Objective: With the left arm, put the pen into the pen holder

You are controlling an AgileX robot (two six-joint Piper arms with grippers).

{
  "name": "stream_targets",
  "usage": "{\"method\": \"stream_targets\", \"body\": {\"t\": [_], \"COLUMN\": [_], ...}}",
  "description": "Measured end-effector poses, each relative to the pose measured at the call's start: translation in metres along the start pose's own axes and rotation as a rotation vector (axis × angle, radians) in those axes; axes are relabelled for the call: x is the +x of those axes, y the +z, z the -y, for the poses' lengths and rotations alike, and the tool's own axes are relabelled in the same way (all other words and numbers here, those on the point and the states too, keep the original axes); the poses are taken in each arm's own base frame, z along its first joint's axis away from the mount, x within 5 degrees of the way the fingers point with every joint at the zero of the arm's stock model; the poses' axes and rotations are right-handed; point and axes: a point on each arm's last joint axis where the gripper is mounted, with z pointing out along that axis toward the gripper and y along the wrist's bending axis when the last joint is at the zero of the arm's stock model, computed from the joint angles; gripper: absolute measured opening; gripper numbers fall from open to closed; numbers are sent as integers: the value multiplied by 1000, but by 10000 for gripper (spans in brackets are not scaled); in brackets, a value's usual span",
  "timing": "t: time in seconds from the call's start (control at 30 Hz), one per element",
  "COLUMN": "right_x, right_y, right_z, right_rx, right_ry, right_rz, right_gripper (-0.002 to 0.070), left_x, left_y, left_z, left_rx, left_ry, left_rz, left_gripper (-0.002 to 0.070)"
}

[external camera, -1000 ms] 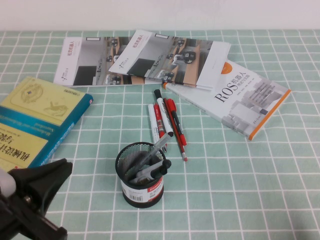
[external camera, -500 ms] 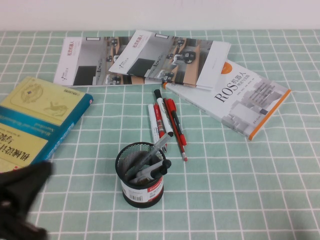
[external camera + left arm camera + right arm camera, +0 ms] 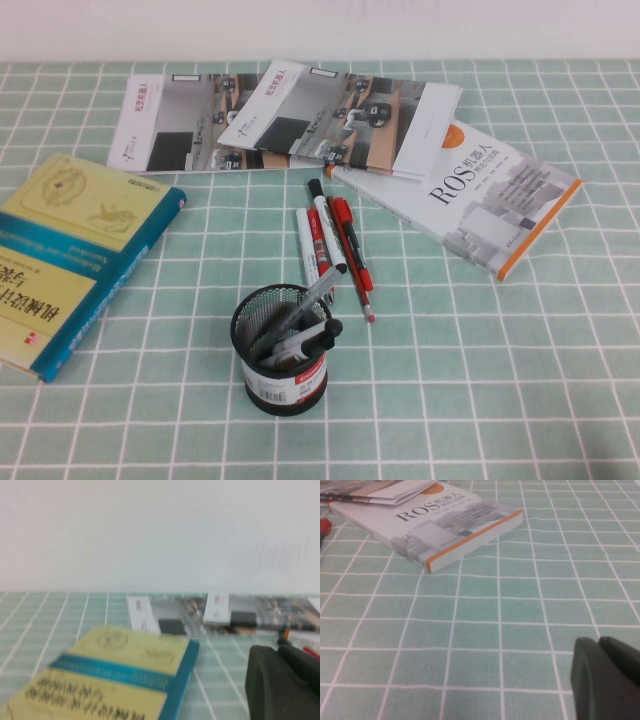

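The black wire-mesh pen holder [image 3: 280,352] stands on the green checked cloth, near the front centre of the high view. The slim silvery-grey pen [image 3: 314,295] stands tilted inside it, its tip leaning out over the far right rim. A second grey pen with a black end [image 3: 312,340] leans beside it in the cup. Neither arm shows in the high view. My left gripper [image 3: 278,654] shows only in the left wrist view, shut and empty, raised beside the blue-and-yellow book [image 3: 120,680]. My right gripper [image 3: 599,644] is shut and empty over bare cloth.
Two red-and-white markers [image 3: 318,240] and a thin red pen [image 3: 352,262] lie just behind the holder. The blue-and-yellow book [image 3: 70,250] lies at the left, brochures [image 3: 290,115] at the back, and a white ROS book [image 3: 490,200] at the right, also in the right wrist view [image 3: 435,527].
My left arm has drawn back from the lower left corner of the high view and is now out of it. The pens and holder have not moved.
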Motion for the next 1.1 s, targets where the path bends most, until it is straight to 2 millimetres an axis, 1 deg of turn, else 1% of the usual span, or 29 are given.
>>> {"method": "stream_targets", "body": {"t": [0.07, 0.13, 0.33, 0.7, 1.1], "right_x": [0, 0, 0, 0, 0], "right_y": [0, 0, 0, 0, 0], "right_z": [0, 0, 0, 0, 0], "right_rx": [0, 0, 0, 0, 0], "right_ry": [0, 0, 0, 0, 0], "right_rz": [0, 0, 0, 0, 0], "right_gripper": [-20, -20, -20, -20, -20], "left_x": [11, 16, 22, 45, 45], "left_y": [0, 1, 1, -4, -5], "left_z": [0, -1, 0, 1, 1], "left_rx": [-2, -3, -1, 13, 14], "left_ry": [-9, -17, -22, -7, -5], "left_rz": [-21, -37, -81, -337, -355], "left_gripper": [-3, -3, -3, -3, -3]}}
